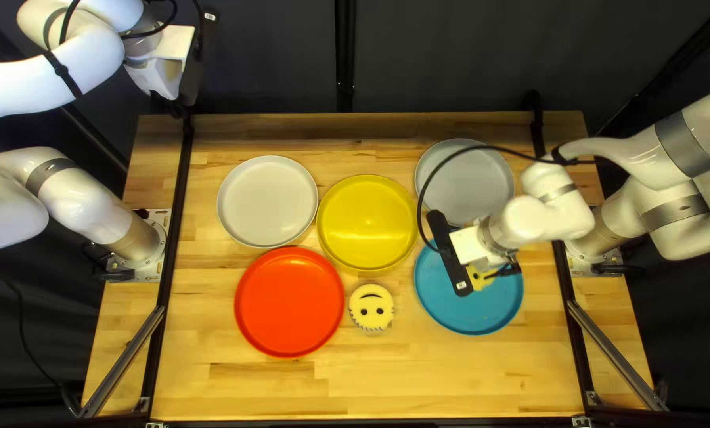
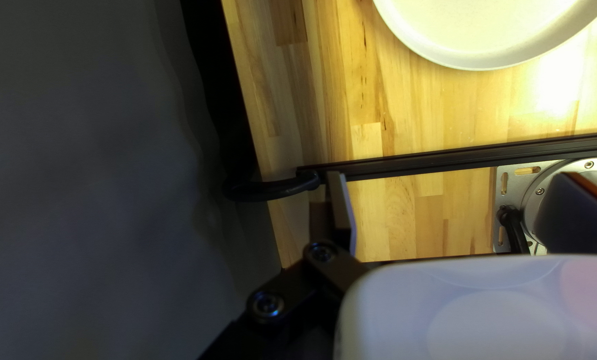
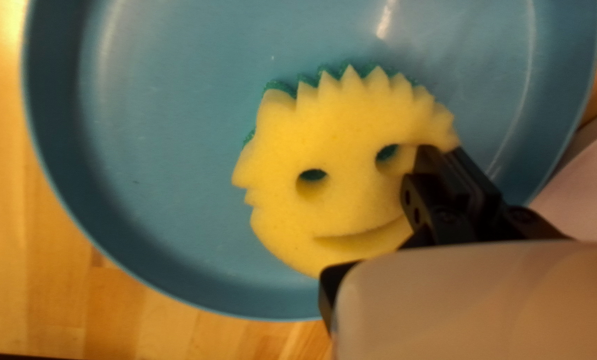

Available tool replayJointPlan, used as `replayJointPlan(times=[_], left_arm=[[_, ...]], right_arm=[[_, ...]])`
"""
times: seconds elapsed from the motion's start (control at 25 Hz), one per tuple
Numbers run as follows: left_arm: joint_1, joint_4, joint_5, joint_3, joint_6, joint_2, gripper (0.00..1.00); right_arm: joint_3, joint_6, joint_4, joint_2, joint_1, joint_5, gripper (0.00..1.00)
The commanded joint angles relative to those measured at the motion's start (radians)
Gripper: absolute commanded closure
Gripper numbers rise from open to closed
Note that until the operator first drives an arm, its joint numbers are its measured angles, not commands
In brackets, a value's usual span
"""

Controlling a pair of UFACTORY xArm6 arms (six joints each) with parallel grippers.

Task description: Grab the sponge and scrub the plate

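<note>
My right gripper is over the blue plate, holding a yellow smiling-face sponge. In the right wrist view the right gripper pinches one side of the sponge, its fingers close together; green backing shows along the jagged edge. That sponge lies face up within the blue plate; whether it touches the plate is unclear. My left gripper is raised at the far left corner. In the left wrist view the left gripper has widely parted fingers with nothing between them.
A second smiling sponge lies between the red plate and the blue one. Yellow, off-white and grey plates stand farther back. The right arm's cable loops over the grey plate.
</note>
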Motion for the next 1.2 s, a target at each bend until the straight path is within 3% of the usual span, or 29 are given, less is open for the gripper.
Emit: replayJointPlan(times=[0.04, 0.32, 0.44, 0.56, 0.72, 1.04, 1.2], left_arm=[[0.000, 0.000, 0.000, 0.000, 0.000, 0.000, 0.00], [0.000, 0.000, 0.000, 0.000, 0.000, 0.000, 0.00], [0.000, 0.000, 0.000, 0.000, 0.000, 0.000, 0.00], [0.000, 0.000, 0.000, 0.000, 0.000, 0.000, 0.00], [0.000, 0.000, 0.000, 0.000, 0.000, 0.000, 0.00], [0.000, 0.000, 0.000, 0.000, 0.000, 0.000, 0.00], [0.000, 0.000, 0.000, 0.000, 0.000, 0.000, 0.00]], right_arm=[[0.005, -0.007, 0.000, -0.016, 0.012, 0.005, 1.00], [0.039, 0.111, 0.008, -0.011, 0.164, 0.000, 1.00], [0.037, 0.152, 0.030, -0.020, 0.257, 0.044, 1.00], [0.023, 0.132, 0.048, -0.024, 0.284, 0.088, 1.00], [0.010, 0.038, 0.056, -0.014, 0.218, 0.097, 1.00], [0.027, -0.344, 0.118, 0.005, -0.058, -0.004, 1.00], [0.009, -0.429, 0.144, 0.028, -0.074, -0.008, 1.00]])
